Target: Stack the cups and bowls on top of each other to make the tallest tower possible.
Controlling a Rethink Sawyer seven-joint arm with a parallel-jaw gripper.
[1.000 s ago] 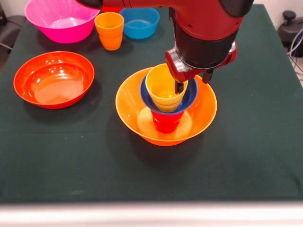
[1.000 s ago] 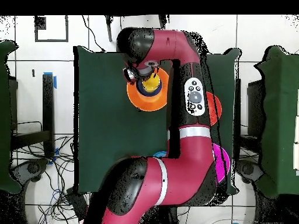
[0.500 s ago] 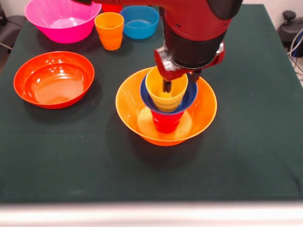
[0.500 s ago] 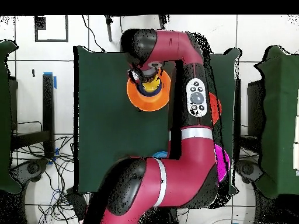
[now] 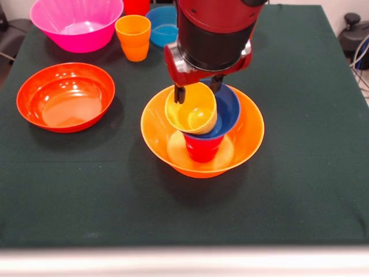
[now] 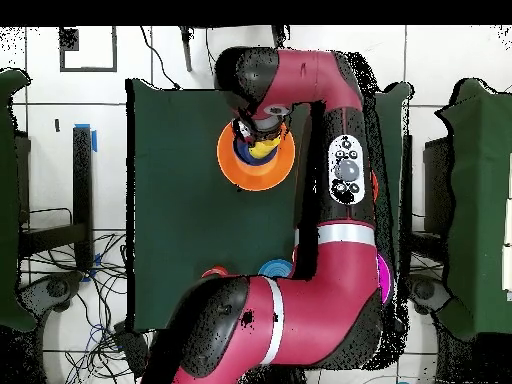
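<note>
**Yellow cup tilting atop a three-piece tower**

My jaws (image 5: 196, 92) hang over the tower (image 5: 202, 130) a little right of the table's (image 5: 300, 190) middle; two dark tips show, one at the left rim of the yellow cup (image 5: 191, 108) and one at its far right rim, so the jaws stand spread about the cup's top, though I cannot tell whether they press it or merely flank it; the cup leans, its mouth tipped toward the near left, resting in the small dark blue bowl (image 5: 226, 109); that bowl sits on a red cup (image 5: 202, 149), which stands in the big yellow-orange bowl (image 5: 251, 135).

Done so far, as I judge it: a base bowl, a cup, a bowl and a fourth piece on top that is not seated level; the cup probably needs righting before anything goes on it.

Left to do: the wide orange-red bowl (image 5: 65, 96) lies well apart at the left; the big pink bowl (image 5: 75, 23), an orange cup (image 5: 133, 37) and the light blue bowl (image 5: 161, 26) wait at the far side, the blue one partly behind my arm; a red thing at the far edge is too hidden to name; roughly half the pieces are placed.
</note>
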